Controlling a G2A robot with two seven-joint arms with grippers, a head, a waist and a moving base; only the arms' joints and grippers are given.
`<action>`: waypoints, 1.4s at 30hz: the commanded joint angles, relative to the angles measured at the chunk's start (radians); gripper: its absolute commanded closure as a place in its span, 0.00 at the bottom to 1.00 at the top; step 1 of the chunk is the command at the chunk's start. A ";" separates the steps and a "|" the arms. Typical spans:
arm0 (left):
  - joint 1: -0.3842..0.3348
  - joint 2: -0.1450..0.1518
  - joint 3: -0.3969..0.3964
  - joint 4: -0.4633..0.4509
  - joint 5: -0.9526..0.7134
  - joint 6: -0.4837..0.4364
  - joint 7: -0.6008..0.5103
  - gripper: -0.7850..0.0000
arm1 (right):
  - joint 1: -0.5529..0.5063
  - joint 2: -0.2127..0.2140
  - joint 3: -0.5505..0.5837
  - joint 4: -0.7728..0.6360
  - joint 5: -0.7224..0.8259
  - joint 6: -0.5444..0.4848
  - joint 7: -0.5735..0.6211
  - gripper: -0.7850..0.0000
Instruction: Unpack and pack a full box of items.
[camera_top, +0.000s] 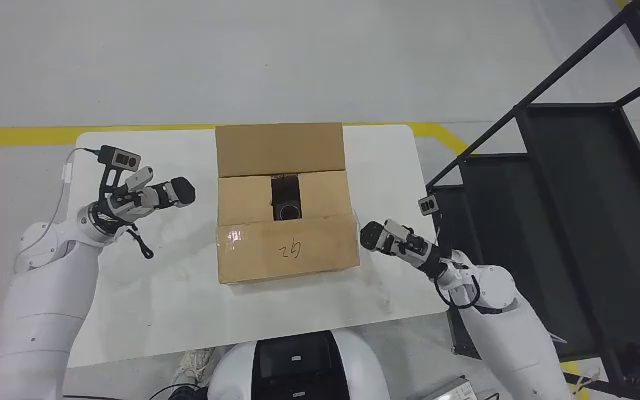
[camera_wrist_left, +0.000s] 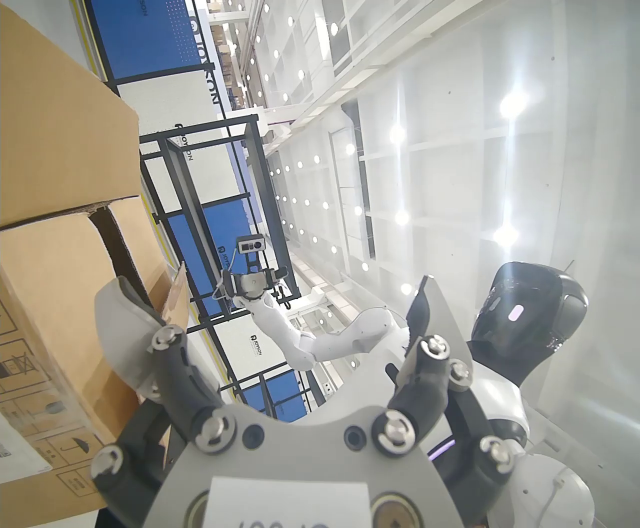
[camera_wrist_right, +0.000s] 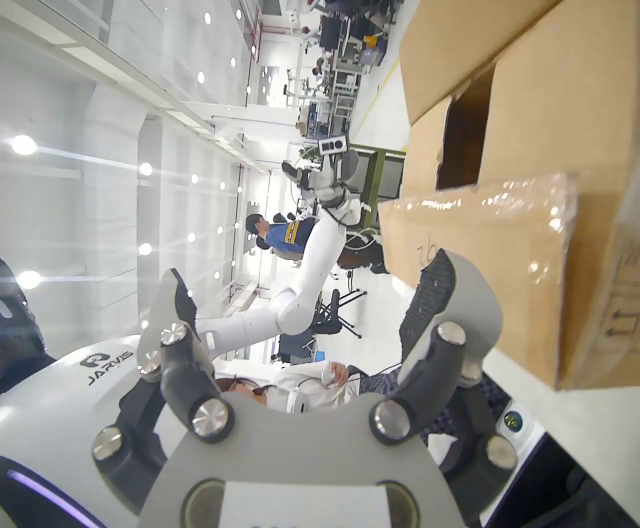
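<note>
Cardboard box (camera_top: 285, 205) sits centred on tabletop (camera_top: 390, 165), flaps parted over what may be a dark item (camera_top: 287, 200); left gripper (camera_top: 182, 190) and right gripper (camera_top: 368, 235) flank it, both spread open and empty; board looks stiff, load likely heavy, taped flap slick, so take flaps by free edges.

A large industrial test hall: high white ceiling (camera_wrist_left: 450, 175) with rows of round lamps (camera_wrist_left: 510, 105), a yellow floor line (camera_top: 35, 135) at ten o'clock, a black steel rack (camera_top: 560, 180) at three o'clock, workbenches (camera_wrist_right: 345, 65) and office chairs (camera_wrist_right: 330, 320) far behind.
</note>
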 joint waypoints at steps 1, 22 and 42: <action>0.002 -0.002 0.000 -0.002 0.001 -0.001 0.001 0.00 | 0.072 -0.005 -0.023 0.073 -0.006 0.018 -0.035 0.00; 0.011 -0.009 -0.023 -0.024 0.025 -0.003 0.003 0.00 | 0.223 -0.028 -0.173 0.271 -0.096 -0.139 0.003 0.00; 0.009 -0.020 -0.013 -0.020 0.034 0.004 -0.004 0.00 | -0.053 0.019 -0.185 -0.031 -0.179 -0.029 0.311 0.00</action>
